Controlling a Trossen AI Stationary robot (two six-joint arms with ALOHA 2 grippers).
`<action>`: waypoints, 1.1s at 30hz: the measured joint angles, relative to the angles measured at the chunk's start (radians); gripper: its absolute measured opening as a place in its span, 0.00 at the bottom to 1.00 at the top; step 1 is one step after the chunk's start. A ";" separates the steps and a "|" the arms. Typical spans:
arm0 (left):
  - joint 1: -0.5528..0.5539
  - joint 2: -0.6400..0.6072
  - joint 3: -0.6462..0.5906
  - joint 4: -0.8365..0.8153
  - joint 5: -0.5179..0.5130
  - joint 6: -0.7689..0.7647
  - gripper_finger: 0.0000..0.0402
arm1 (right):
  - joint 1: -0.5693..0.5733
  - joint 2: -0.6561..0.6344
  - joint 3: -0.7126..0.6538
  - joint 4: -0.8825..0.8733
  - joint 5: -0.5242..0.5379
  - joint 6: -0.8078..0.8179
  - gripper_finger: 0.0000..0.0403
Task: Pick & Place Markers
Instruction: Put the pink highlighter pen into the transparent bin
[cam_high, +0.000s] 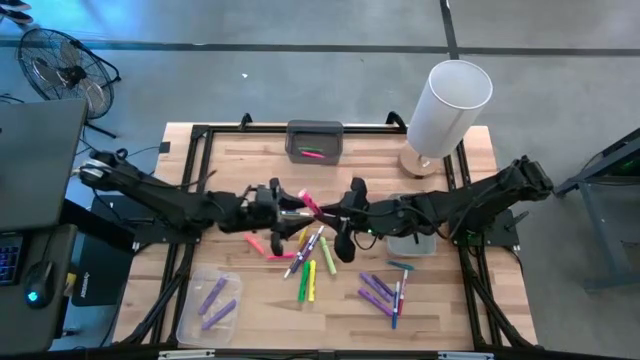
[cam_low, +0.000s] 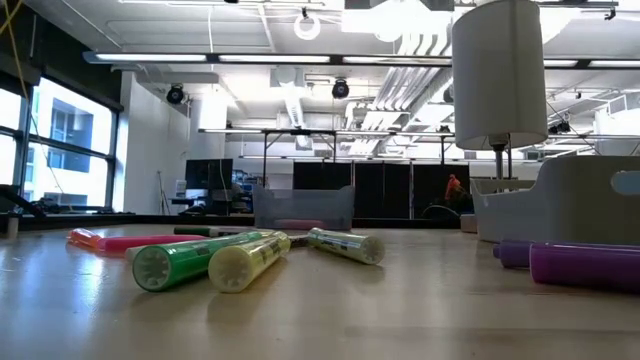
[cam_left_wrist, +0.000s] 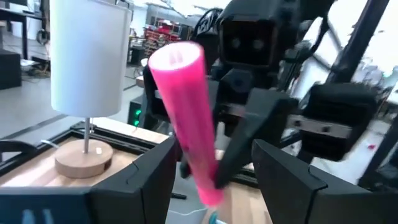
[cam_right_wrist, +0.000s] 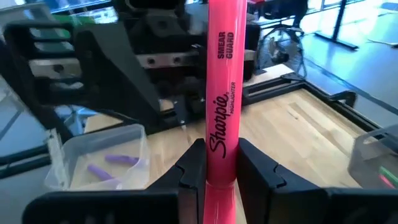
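Note:
A pink highlighter marker (cam_high: 310, 203) is up in the air over the table's middle, between my two grippers. My right gripper (cam_right_wrist: 221, 152), coming from the right (cam_high: 332, 213), is shut on it. My left gripper (cam_left_wrist: 214, 152), coming from the left (cam_high: 293, 207), is open. Its fingers stand on either side of the marker's free end (cam_left_wrist: 177, 62), and I cannot tell whether one touches it. More markers lie loose on the wood: green (cam_low: 190, 262), yellow (cam_low: 250, 262), pink, and purple (cam_high: 378, 293). My right gripper pinches the pink marker's barrel (cam_right_wrist: 221, 158) between its two fingers, near one end. The fingers are about level and come from the table's right. The marker stands up across them, its upper end leaning toward the left gripper. It is lifted clear of the table.
A grey tray (cam_high: 315, 130) at the far edge holds a pink marker. A clear tray (cam_high: 195, 320) near left holds purple markers. Another grey tray (cam_high: 425, 245) sits under the right arm. A white lamp (cam_high: 447, 100) stands far right.

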 joint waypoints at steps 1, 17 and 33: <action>0.000 0.016 0.012 -0.003 -0.007 0.003 0.52 | 0.002 0.000 0.000 -0.003 0.000 -0.005 0.14; 0.000 0.100 0.113 -0.010 -0.038 0.040 0.40 | 0.005 0.000 0.000 -0.011 -0.017 -0.033 0.15; 0.000 0.094 0.113 -0.022 -0.065 0.044 0.13 | 0.004 0.000 0.000 -0.006 0.040 -0.053 0.26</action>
